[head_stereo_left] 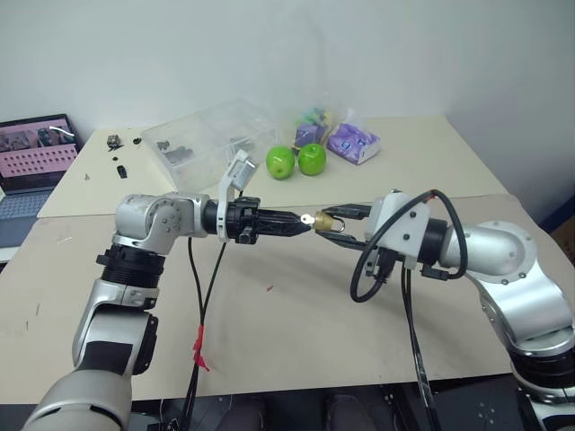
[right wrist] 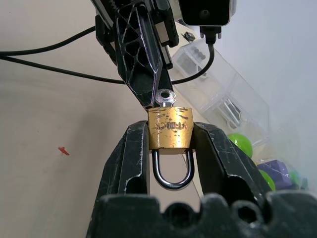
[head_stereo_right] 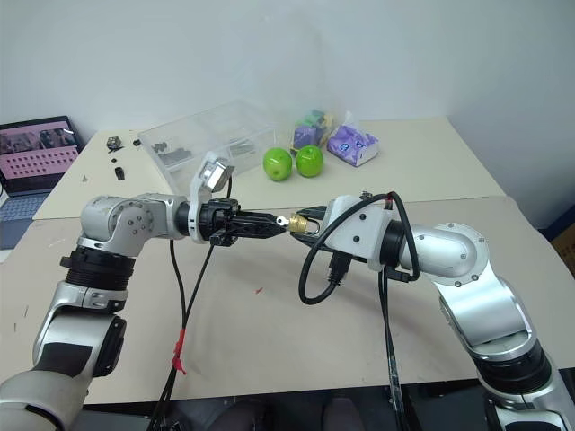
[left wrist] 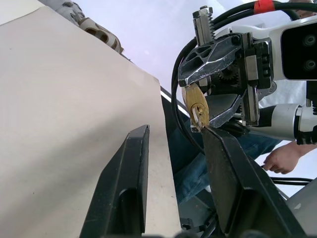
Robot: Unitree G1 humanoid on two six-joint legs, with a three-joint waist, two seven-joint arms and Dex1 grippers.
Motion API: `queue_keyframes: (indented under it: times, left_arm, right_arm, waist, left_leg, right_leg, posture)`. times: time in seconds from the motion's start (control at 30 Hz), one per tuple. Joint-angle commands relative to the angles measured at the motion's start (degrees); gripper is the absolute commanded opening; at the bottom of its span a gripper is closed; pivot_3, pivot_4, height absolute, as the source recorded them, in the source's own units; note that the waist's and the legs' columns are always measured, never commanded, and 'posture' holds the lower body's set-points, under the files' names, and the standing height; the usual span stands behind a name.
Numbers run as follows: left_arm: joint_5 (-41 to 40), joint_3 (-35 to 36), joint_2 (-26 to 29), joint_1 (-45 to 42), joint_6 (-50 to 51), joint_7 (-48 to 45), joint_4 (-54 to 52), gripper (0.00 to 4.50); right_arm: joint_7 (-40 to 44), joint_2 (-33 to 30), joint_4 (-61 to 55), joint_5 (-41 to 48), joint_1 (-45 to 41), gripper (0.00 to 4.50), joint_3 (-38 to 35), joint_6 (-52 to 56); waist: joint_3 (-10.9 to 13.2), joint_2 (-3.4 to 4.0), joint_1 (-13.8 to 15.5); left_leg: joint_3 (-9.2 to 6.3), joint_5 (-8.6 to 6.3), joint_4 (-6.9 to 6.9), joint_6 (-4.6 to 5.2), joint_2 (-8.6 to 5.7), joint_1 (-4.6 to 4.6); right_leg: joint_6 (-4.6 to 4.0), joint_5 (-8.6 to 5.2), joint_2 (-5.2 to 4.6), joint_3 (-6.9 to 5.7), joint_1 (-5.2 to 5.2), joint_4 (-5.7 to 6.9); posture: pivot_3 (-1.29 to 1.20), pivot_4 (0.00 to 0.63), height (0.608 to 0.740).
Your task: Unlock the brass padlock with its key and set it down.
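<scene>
The brass padlock [right wrist: 171, 133] is held up above the table, clamped by its body between the fingers of my right gripper [head_stereo_left: 338, 224]. Its silvery shackle [right wrist: 172, 174] points back toward that wrist, and both of its legs sit in the body. The key [right wrist: 165, 97] sticks out of the padlock's other end. My left gripper [left wrist: 174, 129] comes in level from the opposite side. Its fingers stand apart, and one fingertip [left wrist: 207, 131] rests right against the key's head. Nothing lies between its two fingers.
Two green apples [head_stereo_left: 281, 162] [head_stereo_left: 312, 159], purple packets [head_stereo_left: 352, 142] and a clear plastic box [head_stereo_left: 211, 135] stand at the back of the beige table [head_stereo_left: 269, 341]. A laptop [head_stereo_left: 36, 153] sits at the far left. A person's hand [left wrist: 282, 158] shows beyond the table edge.
</scene>
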Motion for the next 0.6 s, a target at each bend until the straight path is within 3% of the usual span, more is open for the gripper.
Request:
queue_keyframes:
  times: [0.03, 0.6]
  left_arm:
    - [-0.6, 1.6, 0.3, -1.5, -0.5, -0.1, -0.8, 1.76]
    - [-0.9, 1.7, 0.0, -1.8, 0.2, 0.6, -0.6, 1.76]
  right_arm:
    - [0.0, -0.5, -1.1, -0.5, -0.3, 0.92, -0.4, -1.7]
    - [-0.4, 0.0, -0.9, -1.2, 0.2, 0.92, 0.3, -2.4]
  waist:
    - [0.0, 0.00, 0.0]
    - [0.0, 0.00, 0.0]
  left_leg:
    - [0.00, 0.00, 0.00, 0.00, 0.00, 0.00]
    - [0.00, 0.00, 0.00, 0.00, 0.00, 0.00]
  right_leg:
    - [0.00, 0.00, 0.00, 0.00, 0.00, 0.00]
    - [0.00, 0.00, 0.00, 0.00, 0.00, 0.00]
  posture:
    - [0.00, 0.150, 0.740]
    - [0.00, 0.150, 0.740]
